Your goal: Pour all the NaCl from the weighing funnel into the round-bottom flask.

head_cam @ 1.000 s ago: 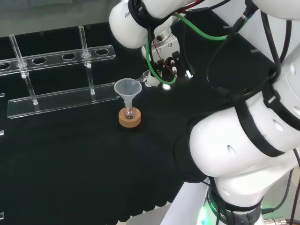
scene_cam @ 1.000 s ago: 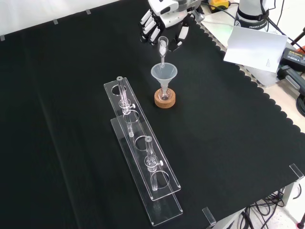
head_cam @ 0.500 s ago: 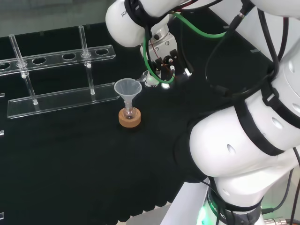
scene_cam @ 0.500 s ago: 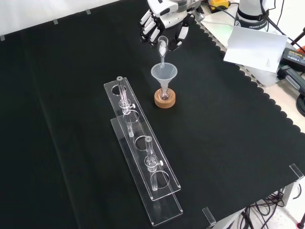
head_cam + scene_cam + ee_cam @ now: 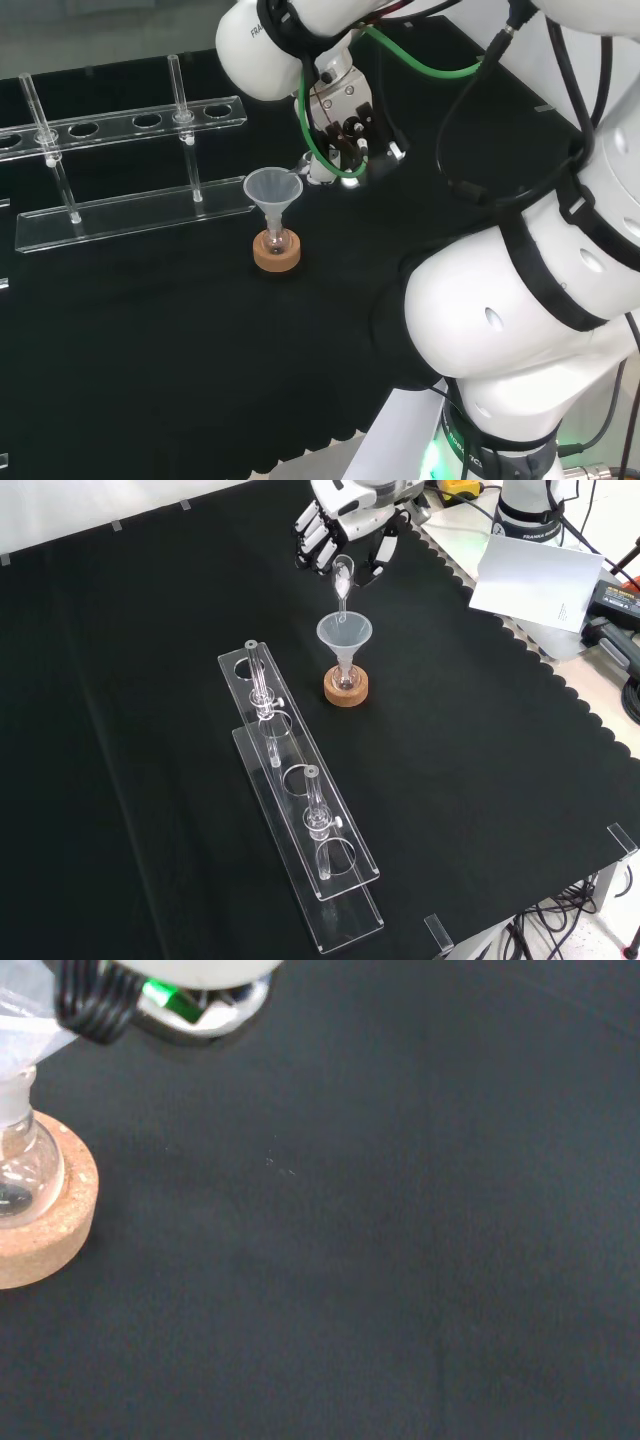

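Above the plastic funnel seated in the round-bottom flask, the hand pinches the tilted weighing funnel; any sideways drift would scatter NaCl onto the table.

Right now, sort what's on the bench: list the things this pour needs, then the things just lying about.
In use:
- hand, curled round the weighing funnel, tipped spout-down
- clear funnel set in the flask's neck
- round-bottom flask
- cork ring under the flask

Lying about:
- clear tube rack with its upright rods
- white paper at the bench edge
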Motion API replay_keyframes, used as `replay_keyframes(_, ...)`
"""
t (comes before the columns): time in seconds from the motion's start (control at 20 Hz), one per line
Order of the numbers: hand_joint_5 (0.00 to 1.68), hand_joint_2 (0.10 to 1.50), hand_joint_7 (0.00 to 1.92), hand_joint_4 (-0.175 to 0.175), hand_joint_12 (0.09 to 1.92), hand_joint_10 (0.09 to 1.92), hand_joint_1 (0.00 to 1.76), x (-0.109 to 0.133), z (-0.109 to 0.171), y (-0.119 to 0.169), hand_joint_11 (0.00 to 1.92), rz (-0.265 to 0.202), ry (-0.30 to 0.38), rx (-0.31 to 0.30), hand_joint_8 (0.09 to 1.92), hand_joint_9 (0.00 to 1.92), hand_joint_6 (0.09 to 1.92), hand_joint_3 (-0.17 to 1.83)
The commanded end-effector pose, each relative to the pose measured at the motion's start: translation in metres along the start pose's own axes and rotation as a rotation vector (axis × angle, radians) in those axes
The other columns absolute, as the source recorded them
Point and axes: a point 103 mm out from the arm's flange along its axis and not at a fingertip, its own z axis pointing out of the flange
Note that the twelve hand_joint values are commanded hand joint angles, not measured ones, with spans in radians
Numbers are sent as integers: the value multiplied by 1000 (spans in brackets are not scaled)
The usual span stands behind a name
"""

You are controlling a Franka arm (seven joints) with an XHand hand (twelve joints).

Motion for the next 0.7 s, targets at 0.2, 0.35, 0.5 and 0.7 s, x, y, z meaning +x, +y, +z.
replay_keyframes(0.2,1264,690,591,175,1117,393,1120,0,-1,0,662,0,-28,13,634,857,665,601)
replay_keyframes(0.35,1264,690,590,175,1117,392,1120,0,-4,0,662,1,-35,11,634,856,664,601)
replay_keyframes(0.5,1264,690,590,175,1117,392,1120,2,-6,0,662,1,-46,11,634,856,664,601)
replay_keyframes(0.7,1265,690,589,175,1117,392,1120,1,-6,0,662,0,-55,13,634,856,663,601)
